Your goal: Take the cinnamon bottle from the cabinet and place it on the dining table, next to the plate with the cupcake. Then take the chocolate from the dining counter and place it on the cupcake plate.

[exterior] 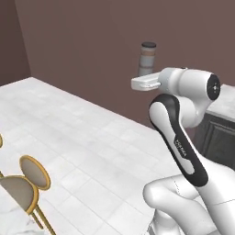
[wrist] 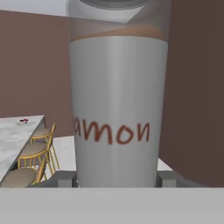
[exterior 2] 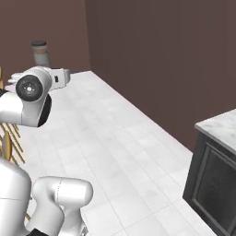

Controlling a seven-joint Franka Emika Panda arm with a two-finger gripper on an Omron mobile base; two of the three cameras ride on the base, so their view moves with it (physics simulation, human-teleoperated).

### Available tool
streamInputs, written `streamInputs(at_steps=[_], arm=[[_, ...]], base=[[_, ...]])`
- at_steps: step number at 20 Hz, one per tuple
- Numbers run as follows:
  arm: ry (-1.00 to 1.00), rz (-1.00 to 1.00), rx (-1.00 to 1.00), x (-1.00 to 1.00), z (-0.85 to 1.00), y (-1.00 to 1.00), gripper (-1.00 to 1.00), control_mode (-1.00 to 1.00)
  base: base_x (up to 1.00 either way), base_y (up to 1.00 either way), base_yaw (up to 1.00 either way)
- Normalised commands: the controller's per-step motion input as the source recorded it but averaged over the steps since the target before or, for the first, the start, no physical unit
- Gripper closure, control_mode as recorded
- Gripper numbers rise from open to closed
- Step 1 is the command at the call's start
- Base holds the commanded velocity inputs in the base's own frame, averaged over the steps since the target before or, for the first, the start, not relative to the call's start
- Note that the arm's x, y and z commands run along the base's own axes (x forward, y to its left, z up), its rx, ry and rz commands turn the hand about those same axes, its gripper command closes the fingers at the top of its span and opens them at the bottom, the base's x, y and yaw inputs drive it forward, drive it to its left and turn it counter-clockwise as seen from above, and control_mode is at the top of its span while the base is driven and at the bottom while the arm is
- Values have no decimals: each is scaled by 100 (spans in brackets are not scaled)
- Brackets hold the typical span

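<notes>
The cinnamon bottle (wrist: 116, 109) stands upright between my fingers (wrist: 63, 178), its pale label with red lettering close to the camera. My gripper (wrist: 116, 179) is shut on its lower part. From the base, the grey, dark-capped bottle (exterior: 148, 58) rises above my hand (exterior: 146, 82), held high in front of the brown wall, and the bottle (exterior 2: 40, 54) sits above my hand (exterior 2: 57, 77) at the upper left. Far off to the left lies the marble dining table (wrist: 13, 140), with the tiny red-topped cupcake (wrist: 24, 121) at its far end; the plate is too small to make out.
Yellow-framed stools (wrist: 33, 153) line the table's side; two stools (exterior: 27, 183) stand at the lower left beside a strip of marble (exterior: 7, 215). A dark low cabinet with a marble top (exterior 2: 214, 179) stands to the right. White tiled floor (exterior: 82, 137) lies ahead.
</notes>
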Motion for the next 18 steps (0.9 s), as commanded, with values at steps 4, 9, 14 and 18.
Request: streamInputs(at_steps=[4,9,14,18], arm=[[0,0,0,0,0,0,100,100],[0,0,0,0,0,0,100,100],[0,0,0,0,0,0,100,100],[0,0,0,0,0,0,100,100]], base=[[83,-12,7],[89,3,1],[90,10,6],[79,4,33]])
